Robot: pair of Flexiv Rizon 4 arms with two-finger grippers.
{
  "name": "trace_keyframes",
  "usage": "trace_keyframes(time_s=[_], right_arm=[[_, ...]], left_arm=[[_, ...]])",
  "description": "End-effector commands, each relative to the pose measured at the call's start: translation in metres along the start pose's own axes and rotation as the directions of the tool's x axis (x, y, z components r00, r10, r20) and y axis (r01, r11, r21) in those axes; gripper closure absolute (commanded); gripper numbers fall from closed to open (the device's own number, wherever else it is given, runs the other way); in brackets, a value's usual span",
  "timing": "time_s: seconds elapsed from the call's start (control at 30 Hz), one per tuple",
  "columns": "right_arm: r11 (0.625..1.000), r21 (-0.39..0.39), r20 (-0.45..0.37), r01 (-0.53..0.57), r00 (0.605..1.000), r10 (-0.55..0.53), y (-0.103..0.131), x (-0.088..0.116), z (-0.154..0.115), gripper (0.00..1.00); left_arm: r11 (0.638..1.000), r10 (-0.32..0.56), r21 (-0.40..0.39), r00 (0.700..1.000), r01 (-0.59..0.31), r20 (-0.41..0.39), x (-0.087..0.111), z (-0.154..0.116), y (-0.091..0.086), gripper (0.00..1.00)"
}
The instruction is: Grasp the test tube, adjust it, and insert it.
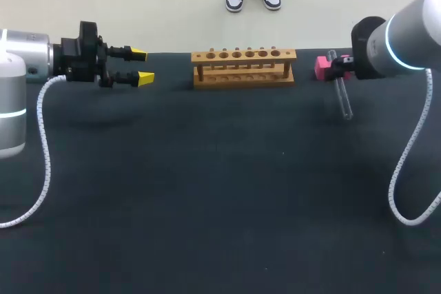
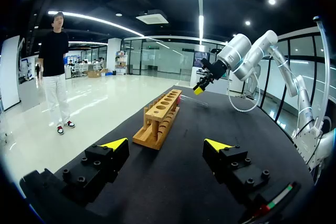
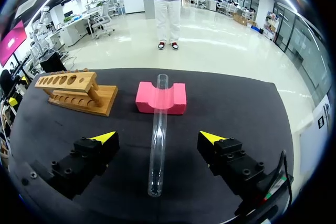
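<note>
A clear test tube (image 1: 341,94) lies on the dark table at the far right, its open end propped on a pink block (image 1: 322,67). In the right wrist view the test tube (image 3: 157,140) runs lengthwise between the spread fingers of my right gripper (image 3: 157,138), which hovers above it, open, touching nothing. The pink block (image 3: 161,98) is just ahead. A wooden rack (image 1: 243,67) with a row of holes stands at the far middle. My left gripper (image 1: 141,65) hangs open and empty left of the rack, pointing at the wooden rack (image 2: 160,119).
The black tabletop (image 1: 220,191) stretches wide between the arms and toward the near edge. White cables hang from both arms, the right one (image 1: 406,170) looping low over the table. My right arm (image 2: 231,59) shows beyond the rack in the left wrist view.
</note>
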State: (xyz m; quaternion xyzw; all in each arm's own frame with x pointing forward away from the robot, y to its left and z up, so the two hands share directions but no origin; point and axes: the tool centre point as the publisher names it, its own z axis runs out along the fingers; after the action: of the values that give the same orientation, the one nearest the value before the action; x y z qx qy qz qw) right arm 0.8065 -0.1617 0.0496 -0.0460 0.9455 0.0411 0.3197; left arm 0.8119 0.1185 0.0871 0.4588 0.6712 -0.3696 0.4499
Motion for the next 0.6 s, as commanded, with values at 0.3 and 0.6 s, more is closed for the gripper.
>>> trace_keyframes(time_s=[0.3, 0.6], right_arm=[[0.999, 0.018, 0.762, -0.027, 0.648, 0.004, -0.0008, 0.0048, 0.0063, 0.0], [0.999, 0.02, 0.795, -0.037, 0.607, 0.006, -0.0038, 0.0069, 0.007, 0.0]], left_arm=[[1.0, 0.002, 0.003, 1.0, -0.002, 0.003, 0.001, 0.0007, 0.0018, 0.0], [1.0, 0.002, 0.003, 1.0, -0.002, 0.003, 0.001, 0.0007, 0.0018, 0.0]])
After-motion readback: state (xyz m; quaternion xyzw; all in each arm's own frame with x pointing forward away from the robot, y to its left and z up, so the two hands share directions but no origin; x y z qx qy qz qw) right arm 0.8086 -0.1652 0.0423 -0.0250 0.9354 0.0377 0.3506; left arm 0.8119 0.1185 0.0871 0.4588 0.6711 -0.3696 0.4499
